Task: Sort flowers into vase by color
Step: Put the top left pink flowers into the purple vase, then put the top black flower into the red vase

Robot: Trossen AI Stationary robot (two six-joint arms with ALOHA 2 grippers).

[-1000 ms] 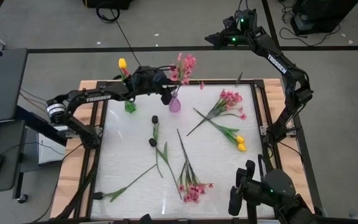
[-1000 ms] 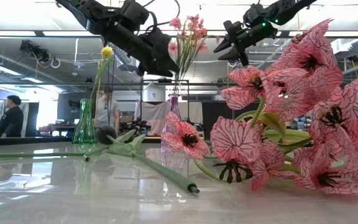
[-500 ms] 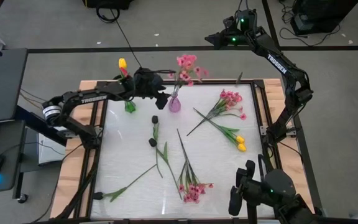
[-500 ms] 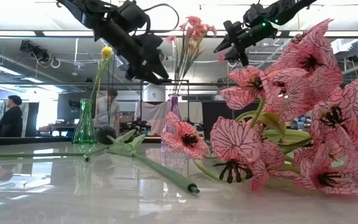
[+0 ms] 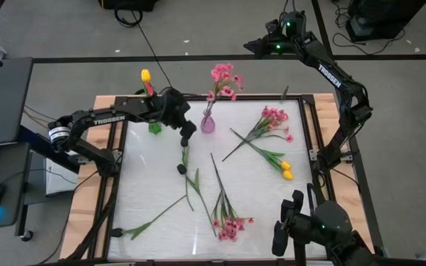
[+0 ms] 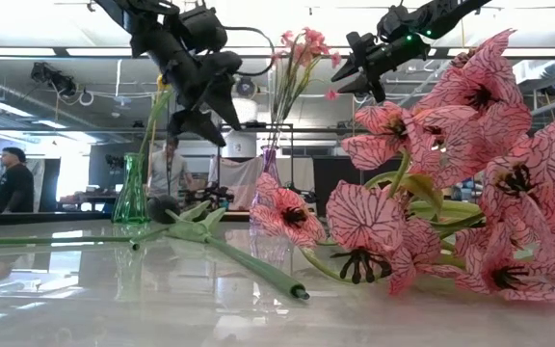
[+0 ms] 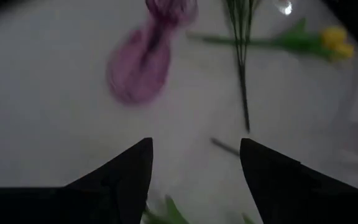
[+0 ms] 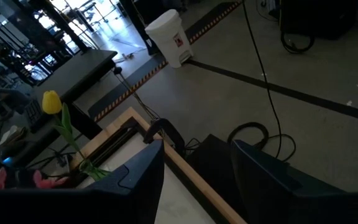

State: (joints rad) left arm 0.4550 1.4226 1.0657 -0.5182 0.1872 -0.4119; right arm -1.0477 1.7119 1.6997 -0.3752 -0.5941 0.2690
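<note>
My left gripper [image 5: 188, 131] hangs open over the far part of the table, pointing down, between the green vase [image 5: 154, 127] and the purple vase [image 5: 208, 124]; nothing is between its fingers [image 7: 129, 177]. A spray of pink blossoms [image 5: 224, 77] stands in the purple vase, and a yellow tulip [image 5: 145, 74] stands in the green one. Flat on the table lie dark tulips [image 5: 183, 167], two pink sprays [image 5: 272, 118] [image 5: 228, 225] and yellow tulips [image 5: 285, 171]. My right gripper [image 5: 251, 48] waits open, high beyond the far edge.
A wooden frame [image 5: 106, 185] runs round the white table top. A dark camera mount [image 5: 309, 229] stands at the near right edge. In the low view the near pink spray [image 6: 451, 193] fills the right side, and people [image 6: 15, 183] stand in the room behind.
My left gripper has drawn back from the pink spray's stems above the purple vase, gone toward the table's left and then its near edge, sunk a little, and tipped to point down. The spray stays in the purple vase, its blossoms swung toward the right.
</note>
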